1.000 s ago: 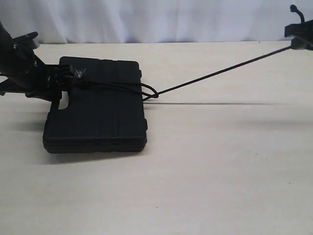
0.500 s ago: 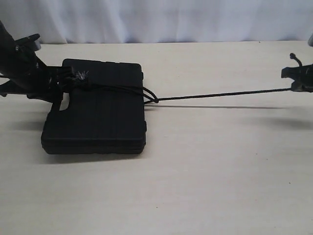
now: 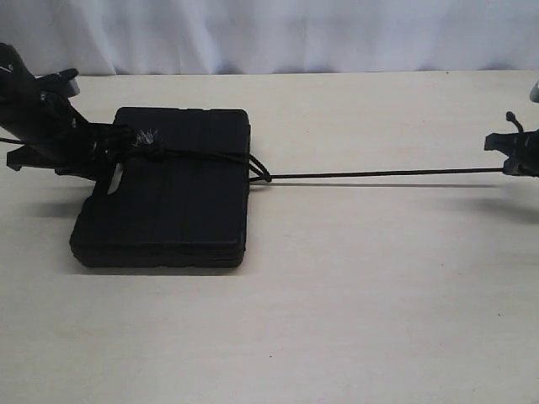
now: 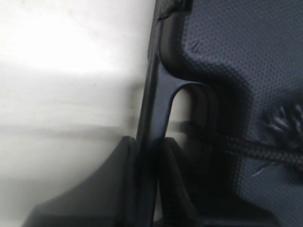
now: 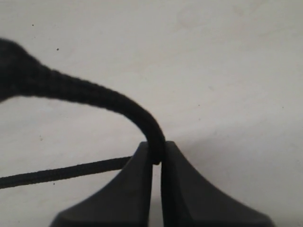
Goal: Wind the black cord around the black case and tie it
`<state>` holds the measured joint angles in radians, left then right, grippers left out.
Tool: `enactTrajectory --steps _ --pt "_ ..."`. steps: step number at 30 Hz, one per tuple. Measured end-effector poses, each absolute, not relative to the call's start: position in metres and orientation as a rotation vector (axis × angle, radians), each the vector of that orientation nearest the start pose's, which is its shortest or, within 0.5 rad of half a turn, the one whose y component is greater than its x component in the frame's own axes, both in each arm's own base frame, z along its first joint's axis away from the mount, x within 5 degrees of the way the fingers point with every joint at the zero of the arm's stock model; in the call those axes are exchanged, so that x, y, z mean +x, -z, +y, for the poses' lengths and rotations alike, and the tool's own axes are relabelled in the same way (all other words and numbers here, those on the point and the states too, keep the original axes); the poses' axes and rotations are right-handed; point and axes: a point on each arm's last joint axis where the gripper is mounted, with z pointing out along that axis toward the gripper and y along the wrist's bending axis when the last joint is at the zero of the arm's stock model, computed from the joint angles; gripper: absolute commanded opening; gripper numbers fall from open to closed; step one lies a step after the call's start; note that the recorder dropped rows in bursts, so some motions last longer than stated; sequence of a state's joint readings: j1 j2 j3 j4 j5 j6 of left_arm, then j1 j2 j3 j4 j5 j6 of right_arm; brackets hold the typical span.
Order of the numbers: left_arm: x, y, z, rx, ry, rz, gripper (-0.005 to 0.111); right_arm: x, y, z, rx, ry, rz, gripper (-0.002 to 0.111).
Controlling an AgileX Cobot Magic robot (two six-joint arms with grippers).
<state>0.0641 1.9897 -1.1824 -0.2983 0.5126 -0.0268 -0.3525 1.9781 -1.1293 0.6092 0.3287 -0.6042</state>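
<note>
The black case (image 3: 168,210) lies flat on the left part of the table. The black cord (image 3: 379,175) crosses its lid, with the frayed grey tuft (image 3: 148,135) near the handle end and a crossing (image 3: 261,174) at the case's right edge. From there it runs taut and level to my right gripper (image 3: 509,162), which is shut on the cord (image 5: 99,94) close to its end (image 5: 156,150). My left gripper (image 3: 108,160) is shut on the thin bar of the case's handle (image 4: 158,109). The braided cord (image 4: 258,150) and the tuft (image 4: 284,120) lie on the textured lid beside it.
The light wooden table (image 3: 354,320) stretches in front of and to the right of the case. A white curtain (image 3: 295,34) hangs behind the table's far edge. The taut cord spans the middle at low height.
My right gripper has dropped from high at the right down to near table height, so the cord now runs level. The case and my left gripper have stayed about where they were.
</note>
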Motion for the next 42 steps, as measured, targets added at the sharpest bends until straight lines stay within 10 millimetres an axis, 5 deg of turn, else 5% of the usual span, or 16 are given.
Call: enactTrajectory --steps 10,20,23,27,32,38,42 --pt "0.392 -0.129 -0.005 -0.412 0.263 2.700 0.001 0.368 -0.133 -0.130 0.412 -0.092 2.538 0.004" --pt "0.398 -0.124 -0.018 -0.374 0.258 2.661 0.036 0.369 -0.135 -0.135 0.423 -0.053 2.510 0.005" --pt "0.399 -0.123 -0.022 -0.371 0.264 2.650 0.038 0.369 -0.135 -0.137 0.426 -0.044 2.505 0.015" --pt "0.404 -0.130 -0.026 -0.380 0.294 2.646 0.038 0.368 -0.135 -0.141 0.429 -0.027 2.498 0.042" --pt "0.412 -0.165 -0.028 -0.346 0.322 2.606 0.038 0.368 -0.141 -0.140 0.402 -0.058 2.521 0.066" --pt "0.408 -0.205 -0.028 -0.261 0.308 2.574 0.037 0.371 -0.184 -0.129 0.284 -0.220 2.573 0.052" --pt "0.399 -0.231 -0.028 -0.186 0.301 2.581 0.020 0.367 -0.219 -0.107 0.194 -0.333 2.595 0.013"
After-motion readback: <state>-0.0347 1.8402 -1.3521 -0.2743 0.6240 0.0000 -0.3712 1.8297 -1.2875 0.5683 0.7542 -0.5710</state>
